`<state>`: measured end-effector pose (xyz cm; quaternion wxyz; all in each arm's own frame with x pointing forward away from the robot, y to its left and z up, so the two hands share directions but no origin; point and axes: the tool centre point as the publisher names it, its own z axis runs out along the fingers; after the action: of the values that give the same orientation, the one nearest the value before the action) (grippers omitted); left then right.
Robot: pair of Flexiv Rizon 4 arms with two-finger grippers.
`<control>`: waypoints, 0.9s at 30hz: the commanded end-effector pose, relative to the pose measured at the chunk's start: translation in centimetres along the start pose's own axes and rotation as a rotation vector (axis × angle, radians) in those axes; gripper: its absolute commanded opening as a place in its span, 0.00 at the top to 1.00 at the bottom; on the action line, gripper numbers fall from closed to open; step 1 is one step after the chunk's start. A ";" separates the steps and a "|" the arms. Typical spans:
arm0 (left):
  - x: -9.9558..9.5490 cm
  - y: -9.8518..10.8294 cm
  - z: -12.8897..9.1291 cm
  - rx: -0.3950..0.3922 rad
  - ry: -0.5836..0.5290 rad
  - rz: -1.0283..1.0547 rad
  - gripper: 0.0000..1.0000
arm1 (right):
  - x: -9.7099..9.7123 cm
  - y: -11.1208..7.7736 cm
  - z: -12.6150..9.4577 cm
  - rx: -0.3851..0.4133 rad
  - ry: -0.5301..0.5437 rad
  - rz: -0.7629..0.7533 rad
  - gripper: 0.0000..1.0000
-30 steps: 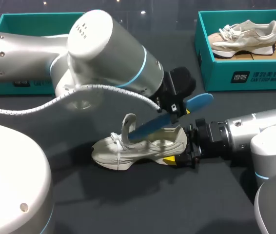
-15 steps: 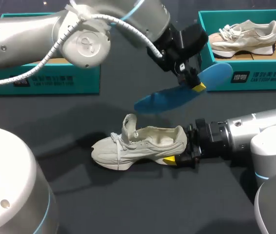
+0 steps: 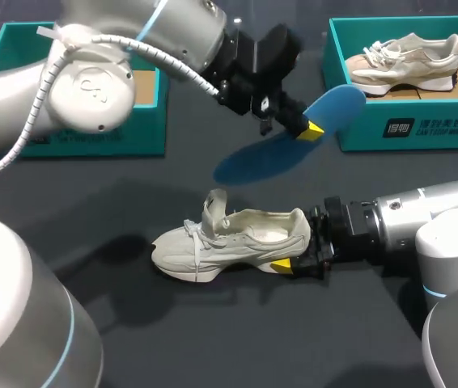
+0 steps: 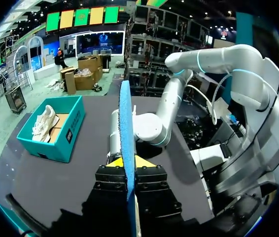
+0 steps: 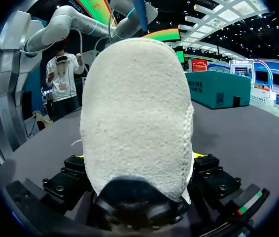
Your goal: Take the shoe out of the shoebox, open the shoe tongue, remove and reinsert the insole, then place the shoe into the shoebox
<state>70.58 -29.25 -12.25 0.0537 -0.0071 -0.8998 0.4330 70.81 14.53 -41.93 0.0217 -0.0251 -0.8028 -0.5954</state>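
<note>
**Operator:** Where's the insole?

**Spotter:** Your left hand (image 3: 308,129) has it. The blue insole (image 3: 273,158) is pinched between the yellow tips near its middle and hangs in the air above the shoe (image 3: 229,241), clear of it. From your left wrist the insole (image 4: 126,133) shows edge-on, running straight out ahead of the hand (image 4: 131,170), with both fingers pressed against its faces.

**Operator:** And the shoe?

**Spotter:** It stands on its sole near the middle of the dark surface (image 3: 213,339), toe toward your left side, with the tongue (image 3: 213,206) standing up. Your right hand (image 3: 298,263) is at the heel, closed on it from two sides, and one yellow tip shows just under the heel. From your right wrist the pale knit heel (image 5: 137,108) stands directly ahead, and the black fingers (image 5: 206,170) sit tight against either side of it.

**Operator:** What about the boxes?

**Spotter:** There are two teal ones at the far edge, well apart. The right box (image 3: 358,121) holds a second shoe (image 3: 407,58), toe pointing left. Seen from above, the insole's far end overlaps that box's near corner. The left box (image 3: 75,137) sits partly behind your left arm (image 3: 91,81), so I cannot tell what is in it.
</note>
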 end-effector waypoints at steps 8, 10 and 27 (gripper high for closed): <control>3.3 -4.0 -6.9 0.381 -0.017 -0.067 1.00 | 0.1 -0.3 0.2 0.003 -0.001 0.000 1.00; 3.9 -4.6 -7.9 0.425 -0.041 -0.093 1.00 | 0.1 -0.3 0.2 0.003 -0.001 0.000 1.00; 5.9 -5.7 -9.3 0.533 -0.018 -0.100 1.00 | 0.1 -0.3 0.2 0.003 -0.001 0.000 1.00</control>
<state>66.96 -25.87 -1.70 0.0726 0.0534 -0.7807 0.6184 70.81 14.54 -41.93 0.0217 -0.0251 -0.8028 -0.5954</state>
